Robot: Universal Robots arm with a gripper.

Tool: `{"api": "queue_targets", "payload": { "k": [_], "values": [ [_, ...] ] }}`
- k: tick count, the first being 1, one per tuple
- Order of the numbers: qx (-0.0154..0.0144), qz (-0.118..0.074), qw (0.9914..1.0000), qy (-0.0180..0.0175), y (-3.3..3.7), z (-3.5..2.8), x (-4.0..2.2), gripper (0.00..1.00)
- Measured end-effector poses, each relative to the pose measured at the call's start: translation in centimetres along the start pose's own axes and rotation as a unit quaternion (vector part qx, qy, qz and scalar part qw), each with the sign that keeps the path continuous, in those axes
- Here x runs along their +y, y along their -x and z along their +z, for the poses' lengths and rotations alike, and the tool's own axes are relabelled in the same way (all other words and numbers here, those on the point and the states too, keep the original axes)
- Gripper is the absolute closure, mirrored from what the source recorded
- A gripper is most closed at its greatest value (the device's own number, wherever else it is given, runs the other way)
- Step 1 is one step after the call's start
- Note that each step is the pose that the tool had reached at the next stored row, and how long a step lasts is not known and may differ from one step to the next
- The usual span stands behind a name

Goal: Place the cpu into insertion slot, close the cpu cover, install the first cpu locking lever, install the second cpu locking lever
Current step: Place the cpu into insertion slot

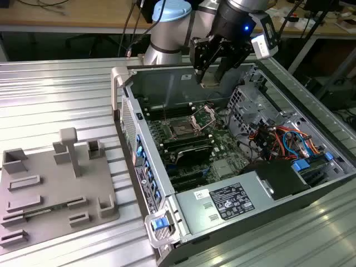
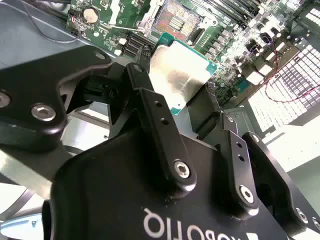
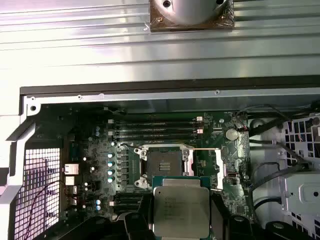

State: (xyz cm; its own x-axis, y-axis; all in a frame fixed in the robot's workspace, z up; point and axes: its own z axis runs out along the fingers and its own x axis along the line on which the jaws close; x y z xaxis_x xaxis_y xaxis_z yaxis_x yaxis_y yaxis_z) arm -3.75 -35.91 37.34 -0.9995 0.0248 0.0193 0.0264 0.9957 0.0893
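My gripper (image 1: 212,77) hangs over the open computer case, shut on the cpu (image 1: 211,84), a flat silvery square held by its edges. In both wrist views the cpu (image 2: 180,70) (image 3: 181,212) sits between the black fingers (image 2: 150,107), above the green board. The insertion slot (image 1: 182,129) (image 3: 162,161) (image 2: 177,15) lies bare below, a dark square with a metal rim. The cpu cover (image 1: 209,114) (image 3: 218,170) is swung open beside the slot.
The case walls (image 1: 129,105) ring the board. A grey labelled power-supply box (image 1: 225,201) fills the near end, coloured cables (image 1: 278,139) and a perforated drive cage (image 1: 245,100) the exterior view's right. Long black memory slots (image 3: 155,131) flank the socket. A grey fixture plate (image 1: 55,189) lies on the ribbed table.
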Motion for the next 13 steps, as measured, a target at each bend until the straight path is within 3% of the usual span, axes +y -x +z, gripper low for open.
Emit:
{"api": "queue_targets", "payload": {
  "k": [13],
  "values": [
    [-0.0005, 0.007, 0.99998, 0.0001, -0.01, 0.02, -0.01, 0.45]
  ]
}}
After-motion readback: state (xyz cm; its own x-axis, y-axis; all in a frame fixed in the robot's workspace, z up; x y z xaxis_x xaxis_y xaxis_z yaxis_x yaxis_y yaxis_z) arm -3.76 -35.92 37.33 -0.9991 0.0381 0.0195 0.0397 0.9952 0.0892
